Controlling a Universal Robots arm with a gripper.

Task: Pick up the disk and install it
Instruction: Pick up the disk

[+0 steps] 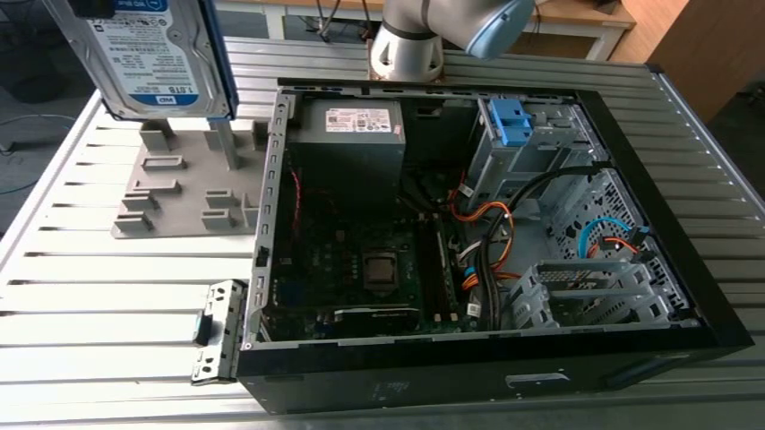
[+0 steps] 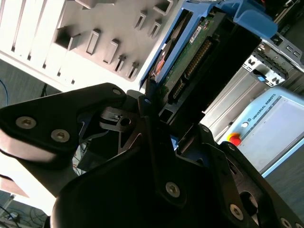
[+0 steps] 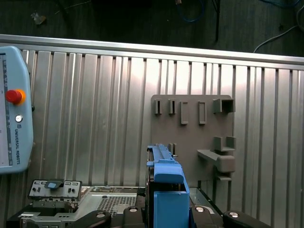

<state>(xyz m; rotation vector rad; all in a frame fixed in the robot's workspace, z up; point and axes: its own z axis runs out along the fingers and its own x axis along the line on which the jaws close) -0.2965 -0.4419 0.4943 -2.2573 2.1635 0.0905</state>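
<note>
Silver disk, blue-framed, hangs above the grey rack on the counter, clamped in our claw. We judge pickup done, install into the open computer case not yet done.

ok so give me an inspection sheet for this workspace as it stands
surface: ribbed silver metal table carrying an open black computer case and a grey slotted holder plate
job's things: flat silver disk drive in a blue plastic carrier frame, upright, lifted above the holder plate
clutter: small metal bracket with a blue tab beside the case; light-blue pendant with a red button seen over the table
grippers: black gripper shut on the disk drive
cables: orange and blue wires inside the case; loose white cable on the dark floor
surroundings: wooden furniture beyond the table
</note>
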